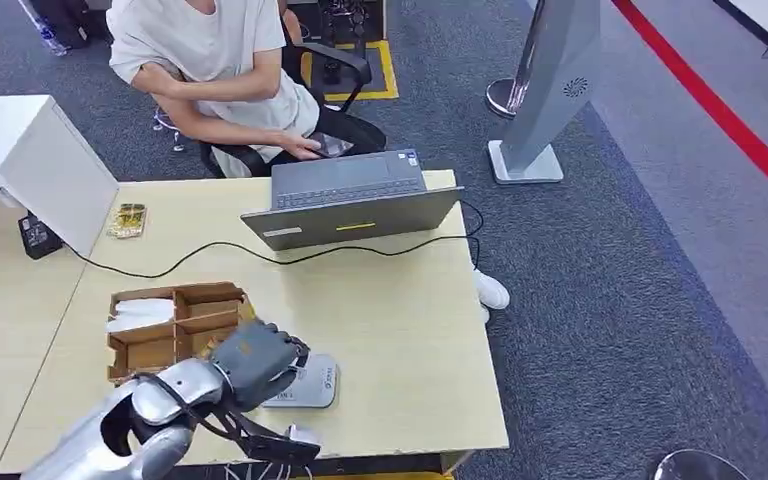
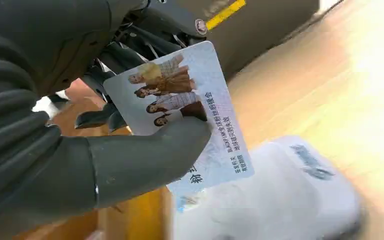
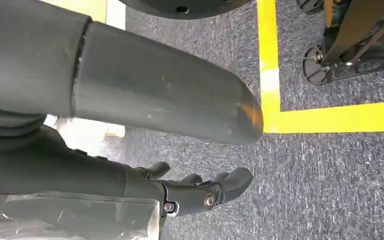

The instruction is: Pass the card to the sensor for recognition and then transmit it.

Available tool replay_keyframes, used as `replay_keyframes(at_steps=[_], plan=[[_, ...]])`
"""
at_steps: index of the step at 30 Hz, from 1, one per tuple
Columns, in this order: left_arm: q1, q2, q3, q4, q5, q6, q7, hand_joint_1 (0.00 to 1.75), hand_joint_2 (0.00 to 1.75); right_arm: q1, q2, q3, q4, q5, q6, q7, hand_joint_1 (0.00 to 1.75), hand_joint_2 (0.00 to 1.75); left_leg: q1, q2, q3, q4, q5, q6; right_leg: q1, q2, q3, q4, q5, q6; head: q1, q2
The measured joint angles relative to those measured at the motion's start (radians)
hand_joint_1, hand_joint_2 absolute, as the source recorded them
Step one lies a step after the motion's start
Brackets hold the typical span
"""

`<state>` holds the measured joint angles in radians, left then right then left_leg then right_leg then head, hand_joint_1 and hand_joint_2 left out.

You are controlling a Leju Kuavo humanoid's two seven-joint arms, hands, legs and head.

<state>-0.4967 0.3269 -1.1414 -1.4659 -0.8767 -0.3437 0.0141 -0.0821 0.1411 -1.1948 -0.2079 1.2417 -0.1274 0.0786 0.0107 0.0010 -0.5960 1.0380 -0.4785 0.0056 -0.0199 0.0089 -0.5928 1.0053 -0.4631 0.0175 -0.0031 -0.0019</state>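
One glossy flat card (image 2: 190,115) is pinched by the left hand (image 2: 80,150) above the rounded grey sensor (image 2: 280,200); right hand (image 3: 145,145) released.

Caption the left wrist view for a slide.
Left hand holds a printed card just above the pale grey sensor on the table.

My left hand (image 1: 255,362) holds the card (image 2: 190,107) over the sensor (image 1: 305,385) by the table's (image 1: 400,340) front edge, box (image 1: 175,325) just left, laptop (image 1: 350,205) at the back edge.
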Motion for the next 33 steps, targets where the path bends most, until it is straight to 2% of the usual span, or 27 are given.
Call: replay_keyframes(at_steps=[4,11,25,29,31,33], plan=[[0.023,-0.037,-0.011,0.051,-0.006,0.019,-0.003,1.75,1.75,-0.001,0.0,0.001,0.0,0.001,0.0,0.0,0.0,0.0,0.0,0.0,0.0,0.0,0.0,0.0,0.0,0.0,0.0,0.0,0.0,0.0,0.0,0.0],[0.042,-0.071,-0.011,0.109,-0.039,0.043,0.029,1.75,1.75,-0.002,0.0,0.014,0.0,0.01,0.0,0.001,0.0,0.0,0.0,-0.001,0.002,-0.001,0.0,0.0,0.0,-0.002,0.004,0.0,0.0,0.0,0.0,0.0],[0.128,-0.085,-0.011,0.173,-0.095,0.069,0.055,1.75,1.75,-0.002,0.0,0.024,0.0,0.021,0.0,0.009,0.0,0.0,0.0,-0.003,0.005,-0.001,0.001,0.001,0.0,-0.003,0.006,0.0,-0.001,0.001,0.001,0.0],[0.13,-0.089,-0.009,0.164,-0.162,0.16,0.079,1.75,1.75,0.0,0.0,0.024,0.0,0.015,0.0,0.008,0.0,0.0,0.0,-0.003,0.005,0.0,0.001,0.001,0.0,-0.003,0.005,0.0,-0.001,0.001,0.0,0.0],[0.131,-0.091,0.016,0.107,-0.206,0.232,0.097,1.75,1.75,0.002,0.0,0.024,0.0,0.009,-0.002,-0.003,0.0,0.0,0.0,-0.003,0.004,0.0,0.001,0.001,0.0,-0.003,0.005,0.0,-0.001,0.001,0.0,0.0],[0.133,-0.114,0.075,0.011,-0.262,0.29,0.103,1.75,1.75,0.003,0.0,0.024,0.0,0.001,-0.005,-0.015,0.0,0.0,0.0,-0.004,0.003,0.0,0.001,0.001,0.0,-0.004,0.005,0.0,-0.001,0.001,0.0,0.0]])
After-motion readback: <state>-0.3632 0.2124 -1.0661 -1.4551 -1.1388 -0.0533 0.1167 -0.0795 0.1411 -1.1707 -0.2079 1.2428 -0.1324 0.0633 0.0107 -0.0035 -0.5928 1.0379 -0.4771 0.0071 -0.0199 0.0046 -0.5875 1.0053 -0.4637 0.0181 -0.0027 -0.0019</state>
